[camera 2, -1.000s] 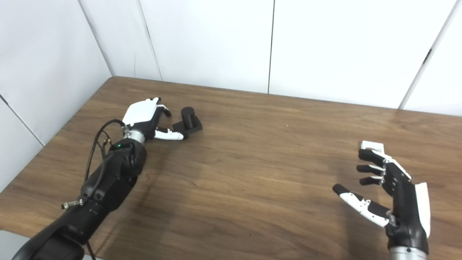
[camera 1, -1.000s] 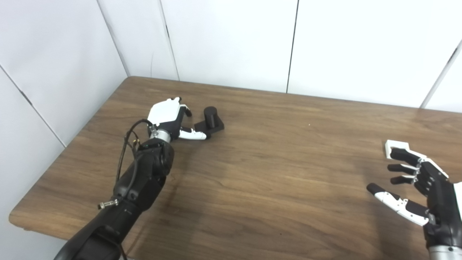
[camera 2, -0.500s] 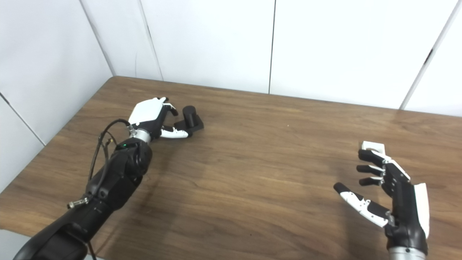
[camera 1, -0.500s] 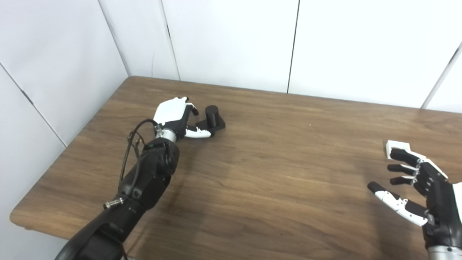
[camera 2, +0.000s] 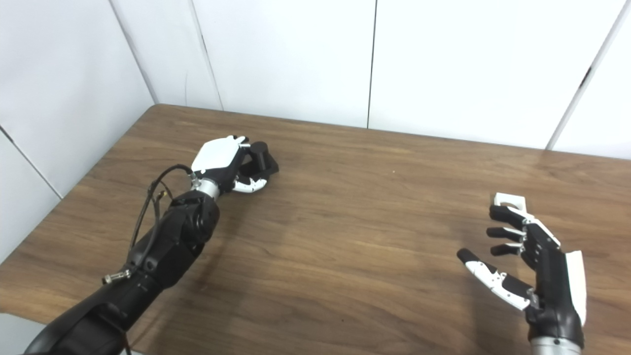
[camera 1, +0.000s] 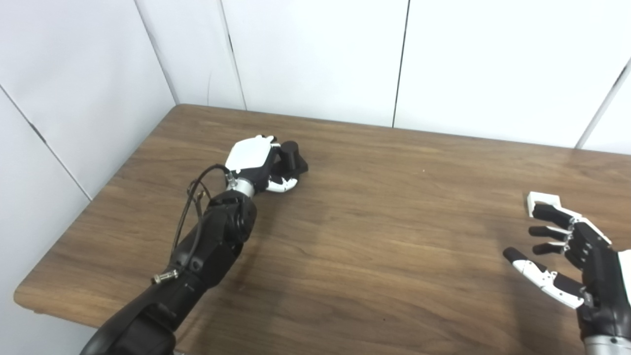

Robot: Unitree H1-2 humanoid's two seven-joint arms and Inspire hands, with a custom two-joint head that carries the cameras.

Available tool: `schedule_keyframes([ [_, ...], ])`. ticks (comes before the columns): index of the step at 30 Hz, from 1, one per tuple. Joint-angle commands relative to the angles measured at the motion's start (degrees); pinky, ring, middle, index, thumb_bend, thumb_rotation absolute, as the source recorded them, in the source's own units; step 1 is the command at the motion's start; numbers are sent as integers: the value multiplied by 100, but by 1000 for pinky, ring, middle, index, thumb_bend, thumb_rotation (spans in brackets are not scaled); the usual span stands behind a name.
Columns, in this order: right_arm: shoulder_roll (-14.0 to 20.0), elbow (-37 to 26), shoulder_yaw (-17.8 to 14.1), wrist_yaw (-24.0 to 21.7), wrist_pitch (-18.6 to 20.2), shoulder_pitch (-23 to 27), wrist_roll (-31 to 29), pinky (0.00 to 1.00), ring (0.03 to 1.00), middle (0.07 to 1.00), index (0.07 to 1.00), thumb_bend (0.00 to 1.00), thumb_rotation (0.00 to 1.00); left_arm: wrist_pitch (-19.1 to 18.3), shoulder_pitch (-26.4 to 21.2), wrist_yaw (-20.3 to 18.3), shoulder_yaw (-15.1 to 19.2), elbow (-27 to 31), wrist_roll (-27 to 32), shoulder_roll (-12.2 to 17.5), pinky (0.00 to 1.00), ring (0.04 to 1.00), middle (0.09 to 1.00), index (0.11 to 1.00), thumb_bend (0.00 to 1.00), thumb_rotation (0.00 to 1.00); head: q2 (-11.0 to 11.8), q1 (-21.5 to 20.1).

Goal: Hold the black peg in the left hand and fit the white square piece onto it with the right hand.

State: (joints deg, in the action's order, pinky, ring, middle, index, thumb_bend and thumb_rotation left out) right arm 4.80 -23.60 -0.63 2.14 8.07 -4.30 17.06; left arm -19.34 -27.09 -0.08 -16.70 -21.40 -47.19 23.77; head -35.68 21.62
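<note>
Left eye view, left robot hand (camera 1: 256, 162) at black peg (camera 1: 291, 157), open tabletop (camera 1: 384, 236) beyond

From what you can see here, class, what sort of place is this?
Probably a robot test room: a bare wooden table, plain white wall panels, and only a black peg and white square piece laid out.

Lighting: bright, even, diffuse, apparently from overhead; white wall panels (camera 1: 315, 54) evenly lit, not blown out. Glare: soft pale sheen along the far right of the brown wood-grain tabletop (camera 1: 581, 162). Shadows: faint, soft-edged, beneath the black robot left arm (camera 2: 162, 246) and under the black-and-white right hand (camera 2: 537, 266). Sharpness: mildly soft throughout, grain legible. Distortion: panel seams lean outward towards the frame edges.
</note>
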Motion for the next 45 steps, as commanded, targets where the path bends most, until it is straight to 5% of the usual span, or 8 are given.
schedule_keyframes([
  [1,-81,-276,-17,54,-83,-136,-39,508,645,728,696,542,0,56,-31,-93,-56,-216,101,34,937,987,930,644,791,371,-6,3],
  [5,-80,-299,-16,44,-75,-139,-40,513,651,733,700,529,0,94,-29,-20,-37,-280,188,24,947,979,906,566,762,301,-14,5],
  [6,-82,-306,-16,43,-67,-138,-40,515,653,734,700,527,0,108,-33,15,-39,-304,205,24,947,974,900,520,617,174,-19,4],
  [9,-77,-281,-14,56,-111,-137,-29,517,653,734,700,522,0,123,-41,69,-59,-331,246,37,947,966,891,490,529,92,-19,4],
  [26,-66,-187,1,59,-184,-112,-66,529,657,734,694,516,0,223,39,32,34,-60,500,100,940,944,877,485,523,75,-66,-60],
  [31,-42,-130,34,37,-273,-89,-105,536,664,738,698,504,0,676,173,-139,171,283,995,172,947,961,894,487,523,77,-85,-131],
  [35,-5,-93,51,-41,-285,-74,-258,542,685,757,717,482,0,1177,306,-670,299,747,1762,304,976,986,922,490,520,82,-98,-229],
  [45,-31,-51,112,7,-328,-120,-236,550,691,761,723,489,0,1615,377,-1959,318,1603,2779,505,992,1000,948,493,519,82,-136,-356],
])
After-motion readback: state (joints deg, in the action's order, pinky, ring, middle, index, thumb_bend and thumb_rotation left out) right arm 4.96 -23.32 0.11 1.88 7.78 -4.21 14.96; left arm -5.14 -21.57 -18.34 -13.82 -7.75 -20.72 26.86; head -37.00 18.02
